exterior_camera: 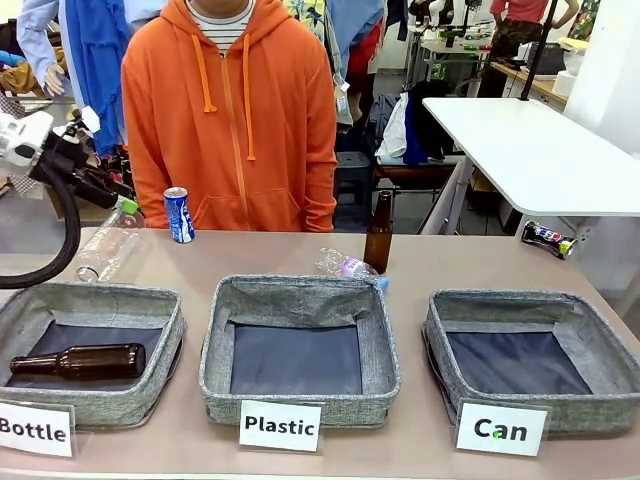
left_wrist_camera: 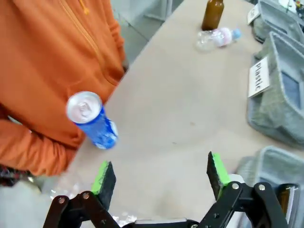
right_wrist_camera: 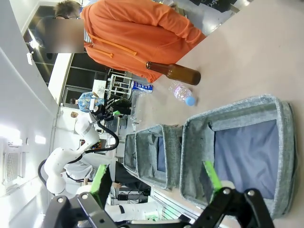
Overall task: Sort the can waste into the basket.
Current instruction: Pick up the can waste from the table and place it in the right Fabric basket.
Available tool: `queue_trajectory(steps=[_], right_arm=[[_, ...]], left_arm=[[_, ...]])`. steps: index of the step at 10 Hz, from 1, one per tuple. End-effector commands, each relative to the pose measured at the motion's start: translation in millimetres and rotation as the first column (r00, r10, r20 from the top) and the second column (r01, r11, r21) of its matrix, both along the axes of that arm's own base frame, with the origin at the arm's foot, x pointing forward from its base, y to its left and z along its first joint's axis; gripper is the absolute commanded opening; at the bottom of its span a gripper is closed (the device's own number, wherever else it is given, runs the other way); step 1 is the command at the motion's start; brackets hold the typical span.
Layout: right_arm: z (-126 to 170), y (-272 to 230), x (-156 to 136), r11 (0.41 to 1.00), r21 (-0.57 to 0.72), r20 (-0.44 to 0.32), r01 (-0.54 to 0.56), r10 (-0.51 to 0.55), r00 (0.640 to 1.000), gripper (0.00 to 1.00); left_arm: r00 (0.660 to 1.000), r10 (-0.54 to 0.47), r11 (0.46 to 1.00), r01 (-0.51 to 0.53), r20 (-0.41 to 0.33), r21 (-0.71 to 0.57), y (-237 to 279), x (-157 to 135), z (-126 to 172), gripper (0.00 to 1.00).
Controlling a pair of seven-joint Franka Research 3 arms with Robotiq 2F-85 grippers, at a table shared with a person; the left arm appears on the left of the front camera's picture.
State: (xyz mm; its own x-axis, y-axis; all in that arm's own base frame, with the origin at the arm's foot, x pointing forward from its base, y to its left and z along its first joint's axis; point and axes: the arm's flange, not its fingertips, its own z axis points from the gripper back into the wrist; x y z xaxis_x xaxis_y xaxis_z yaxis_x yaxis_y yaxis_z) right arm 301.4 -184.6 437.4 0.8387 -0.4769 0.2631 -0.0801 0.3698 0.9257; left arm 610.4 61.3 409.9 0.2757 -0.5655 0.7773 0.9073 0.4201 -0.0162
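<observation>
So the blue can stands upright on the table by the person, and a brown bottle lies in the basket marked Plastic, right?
Not quite. The front view shows the lying brown bottle in the basket marked Bottle, not Plastic. The blue can does stand upright on the table by the person.

front view faces the person (exterior_camera: pixel 230 120) across the table (exterior_camera: pixel 450 262). left wrist view looks down, near the can (left_wrist_camera: pixel 92 121); right wrist view, rolled sideways, sits farther back. all share the upright bottle (exterior_camera: pixel 378 232).
</observation>
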Motion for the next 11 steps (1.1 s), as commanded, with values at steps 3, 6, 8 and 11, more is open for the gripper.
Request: queue_trajectory(steps=[3, 6, 8, 11], right_arm=[[2, -1, 3, 1.0, 0.007, 0.023, 0.0, 0.0, 1.0, 1.0], [2, -1, 3, 1.0, 0.007, 0.023, 0.0, 0.0, 1.0, 1.0], [2, -1, 3, 1.0, 0.007, 0.023, 0.0, 0.0, 1.0, 1.0], [2, -1, 3, 1.0, 0.007, 0.023, 0.0, 0.0, 1.0, 1.0]], left_arm=[[0.985, -0.147, 0.989, 0.15, 0.09, -0.018, 31, 27, -16, 1.0], [0.979, -0.108, 0.978, 0.135, 0.172, -0.157, 179, -134, 79, 1.0], [0.993, 0.029, 0.978, -0.005, 0.113, -0.207, 269, -201, 121, 1.0], [0.988, 0.079, 0.944, -0.031, 0.134, -0.329, 359, -244, 105, 1.0]])
